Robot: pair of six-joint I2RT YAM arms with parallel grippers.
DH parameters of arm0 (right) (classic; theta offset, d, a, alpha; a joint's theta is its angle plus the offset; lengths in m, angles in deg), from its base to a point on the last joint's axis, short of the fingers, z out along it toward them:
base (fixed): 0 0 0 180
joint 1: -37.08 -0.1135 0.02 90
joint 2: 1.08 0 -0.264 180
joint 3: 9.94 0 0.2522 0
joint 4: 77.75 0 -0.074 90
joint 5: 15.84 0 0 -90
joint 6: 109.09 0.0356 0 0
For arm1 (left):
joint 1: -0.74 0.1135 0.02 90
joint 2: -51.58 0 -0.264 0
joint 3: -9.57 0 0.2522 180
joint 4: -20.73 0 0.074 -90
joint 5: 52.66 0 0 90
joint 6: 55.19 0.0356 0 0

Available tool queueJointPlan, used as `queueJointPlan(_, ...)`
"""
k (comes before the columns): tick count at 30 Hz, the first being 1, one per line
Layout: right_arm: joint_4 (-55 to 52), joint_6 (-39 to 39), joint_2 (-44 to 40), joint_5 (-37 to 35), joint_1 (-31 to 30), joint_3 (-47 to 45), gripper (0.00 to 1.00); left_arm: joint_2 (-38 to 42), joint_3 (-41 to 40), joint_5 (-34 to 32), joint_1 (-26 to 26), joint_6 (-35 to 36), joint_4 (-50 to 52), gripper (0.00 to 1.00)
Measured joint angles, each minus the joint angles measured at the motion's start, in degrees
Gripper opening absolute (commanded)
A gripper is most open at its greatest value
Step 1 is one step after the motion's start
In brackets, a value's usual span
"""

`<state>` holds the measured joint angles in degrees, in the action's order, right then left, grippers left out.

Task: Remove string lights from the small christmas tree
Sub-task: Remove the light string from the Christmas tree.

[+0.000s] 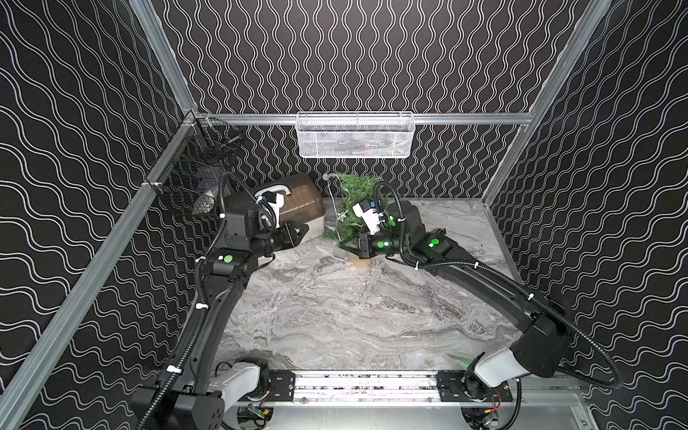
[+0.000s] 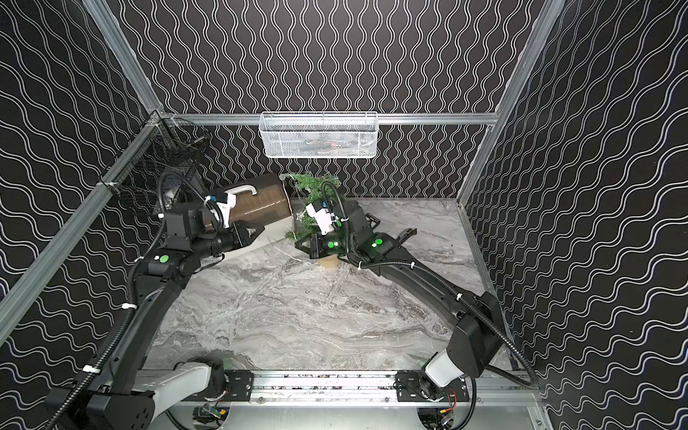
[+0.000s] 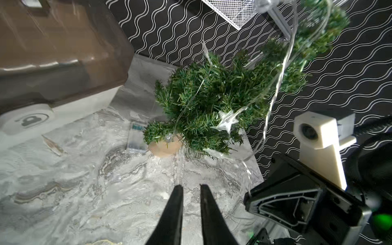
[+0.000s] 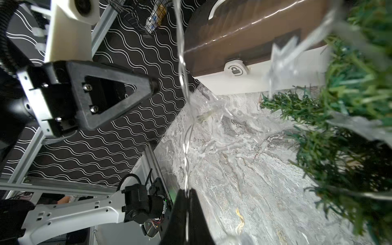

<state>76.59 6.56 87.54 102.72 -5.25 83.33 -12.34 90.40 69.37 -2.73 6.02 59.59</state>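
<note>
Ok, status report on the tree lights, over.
Left gripper open, empty. Right gripper shut on string lights; strands draped over small christmas tree. Brown-lidded box close beside tree.

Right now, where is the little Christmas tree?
In both top views the small christmas tree stands near the back of the marble table, just right of the brown-lidded box and below the white wire basket.

You have even, bright light. Small christmas tree (image 4: 350, 148) blurs in right wrist view; brown lid (image 4: 244, 27) beside it glares.
</note>
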Motion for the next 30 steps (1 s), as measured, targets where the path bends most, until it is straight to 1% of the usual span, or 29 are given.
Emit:
queueJointPlan(7,1.4,-0.8,0.7,-2.4,0.1,1.4,0.0,-1.6,-1.3,2.6,-2.3,-3.3,-9.2,0.28)
queueJointPlan(9,2.1,-0.7,0.8,-2.6,0.1,1.8,0.0,-2.6,-1.2,2.9,-3.0,-4.5,-11.8,0.34)
queueJointPlan(13,3.5,-0.7,0.9,-2.4,0.0,2.7,0.0,-5.7,0.4,2.9,-4.7,-5.9,-15.8,0.49)
queueJointPlan(16,4.3,0.3,0.9,-1.9,0.0,2.7,0.0,-8.5,2.3,2.6,-6.1,-6.0,-18.2,0.53)
queueJointPlan(23,5.2,1.4,0.9,-0.4,-0.4,1.1,0.0,-14.6,6.1,2.5,-8.2,-7.3,-22.5,0.54)
queueJointPlan(25,5.3,1.8,0.9,-0.3,-0.4,0.8,0.0,-16.0,7.3,2.5,-8.7,-7.3,-23.5,0.51)
queueJointPlan(29,5.4,1.9,0.6,-0.2,-0.4,0.1,0.0,-19.1,10.9,2.4,-9.1,-7.5,-24.2,0.39)
queueJointPlan(30,5.5,1.9,0.4,-0.2,-0.4,-0.1,0.0,-19.6,12.0,2.3,-9.1,-7.4,-24.0,0.38)
